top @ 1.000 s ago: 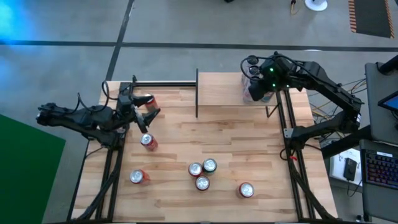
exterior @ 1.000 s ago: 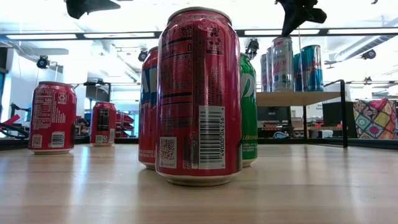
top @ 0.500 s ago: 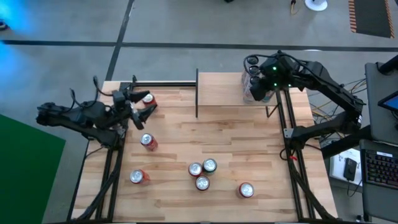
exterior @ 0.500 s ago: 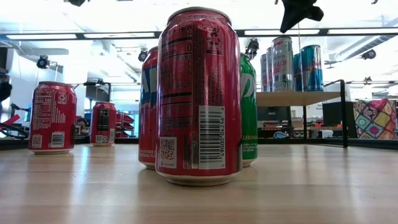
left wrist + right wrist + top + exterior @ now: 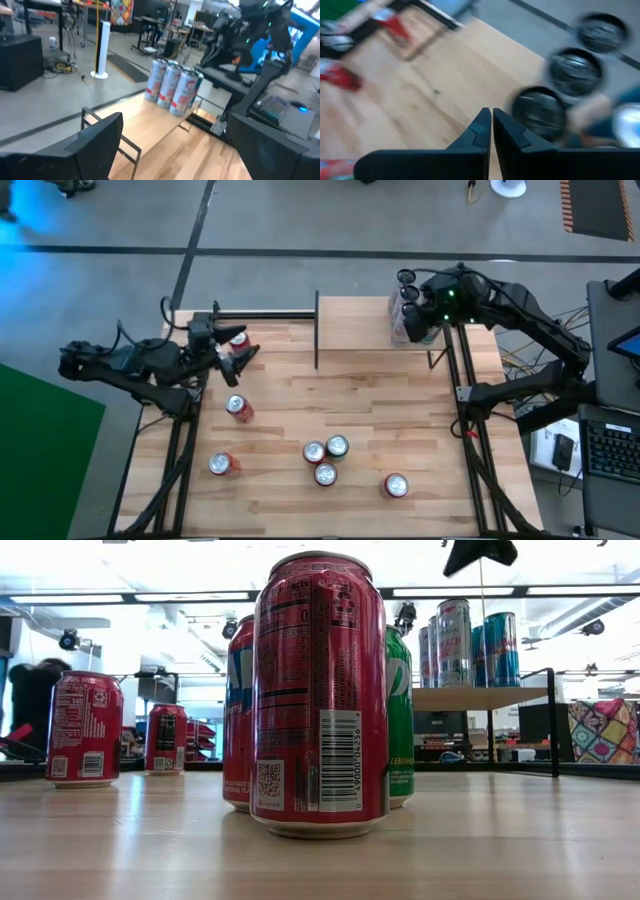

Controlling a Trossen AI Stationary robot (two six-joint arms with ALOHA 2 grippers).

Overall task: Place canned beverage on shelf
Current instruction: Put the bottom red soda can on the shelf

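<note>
I am working in a robotics lab or workshop. My tabletop (image 5: 380,410) is standing on a bare grey concrete floor (image 5: 300,220) crossed by dark taped lines. Beside it, a desk is holding a keyboard (image 5: 607,442) and loose cables (image 5: 560,330). Looking across the room, I am seeing long ceiling strip lights (image 5: 190,596), other benches (image 5: 150,22), a black cabinet (image 5: 20,60) and a white post (image 5: 103,50) on a round foot. A person in dark clothes (image 5: 30,705) is standing far back.
</note>
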